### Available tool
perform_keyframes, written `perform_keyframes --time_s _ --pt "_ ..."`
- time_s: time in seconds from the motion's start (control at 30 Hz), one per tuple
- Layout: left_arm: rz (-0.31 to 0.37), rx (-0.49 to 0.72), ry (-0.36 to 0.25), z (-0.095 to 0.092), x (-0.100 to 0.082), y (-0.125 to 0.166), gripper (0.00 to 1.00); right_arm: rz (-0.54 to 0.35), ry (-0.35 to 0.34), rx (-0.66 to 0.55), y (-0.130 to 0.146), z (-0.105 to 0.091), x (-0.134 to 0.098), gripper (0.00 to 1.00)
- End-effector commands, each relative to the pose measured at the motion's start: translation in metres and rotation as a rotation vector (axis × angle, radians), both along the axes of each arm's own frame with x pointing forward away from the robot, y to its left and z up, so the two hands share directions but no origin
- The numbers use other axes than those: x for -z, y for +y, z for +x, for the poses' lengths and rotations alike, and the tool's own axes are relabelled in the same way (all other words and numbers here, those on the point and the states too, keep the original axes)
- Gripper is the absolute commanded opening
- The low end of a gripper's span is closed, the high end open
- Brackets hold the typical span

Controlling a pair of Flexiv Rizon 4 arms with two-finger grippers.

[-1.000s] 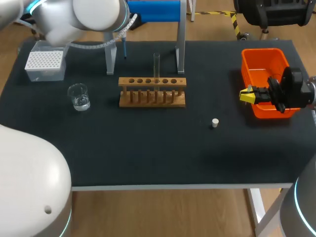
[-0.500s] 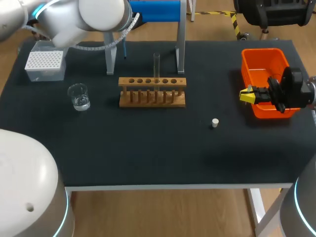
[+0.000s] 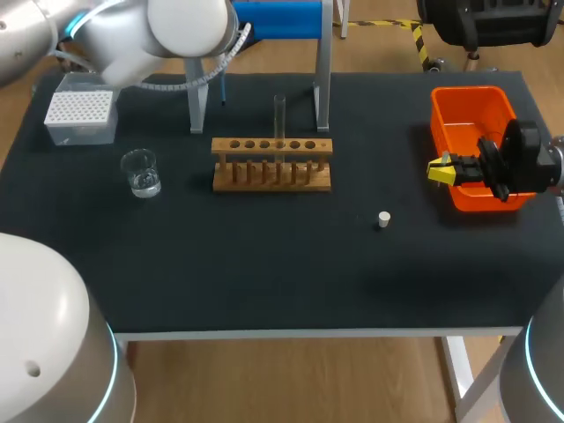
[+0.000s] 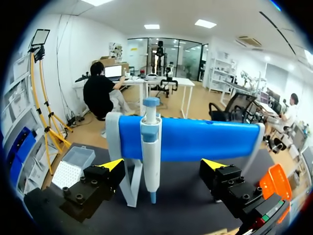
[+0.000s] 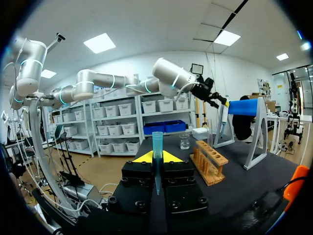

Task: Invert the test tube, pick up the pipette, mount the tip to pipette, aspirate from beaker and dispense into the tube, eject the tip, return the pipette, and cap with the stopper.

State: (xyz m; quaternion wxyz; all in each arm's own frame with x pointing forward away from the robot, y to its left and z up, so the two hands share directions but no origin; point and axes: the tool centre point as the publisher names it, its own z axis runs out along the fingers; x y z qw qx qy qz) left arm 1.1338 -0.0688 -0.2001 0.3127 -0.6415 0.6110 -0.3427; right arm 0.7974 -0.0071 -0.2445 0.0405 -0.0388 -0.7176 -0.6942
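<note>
The stopper (image 3: 382, 219) lies alone on the dark surface (image 3: 264, 282), nearest the front edge and right of the middle. Farther in, the wooden rack (image 3: 271, 164) stands near the centre with the test tube (image 3: 279, 113) upright in one of its middle holes. The beaker (image 3: 140, 172), holding a little clear liquid, sits to the rack's left, well apart from it. At the right, the right pincer (image 3: 439, 169) hangs at the near left corner of the orange bin (image 3: 467, 110). Its wrist view shows the right pincer (image 5: 156, 156) closed on a pale blue pipette tip (image 5: 157, 144), which stands upright between the fingers. Toward the back left is the tip box (image 3: 81, 115). Behind the rack rises the blue-topped stand (image 3: 273, 18), with the pipette (image 4: 150, 156) hanging from its bar. The left pincer (image 4: 165, 164) faces that stand with its fingers spread wide. The pipette is just ahead, between them and touched by neither.
</note>
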Motion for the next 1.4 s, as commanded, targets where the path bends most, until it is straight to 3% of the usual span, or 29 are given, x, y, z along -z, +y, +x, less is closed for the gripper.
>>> perform_keyframes --time_s 0.03,0.63,1.4 --pt "0.006 0.004 0.006 0.011 0.001 -0.001 1.00 -0.001 0.000 -0.002 -0.001 0.000 0.000 0.00" --pt "0.022 0.000 -0.016 0.037 0.005 0.008 1.00 -0.001 0.000 -0.002 -0.001 0.000 0.000 0.00" --pt "0.027 0.007 -0.024 0.046 0.008 0.011 1.00 -0.001 0.000 -0.002 -0.001 0.000 0.000 0.00"
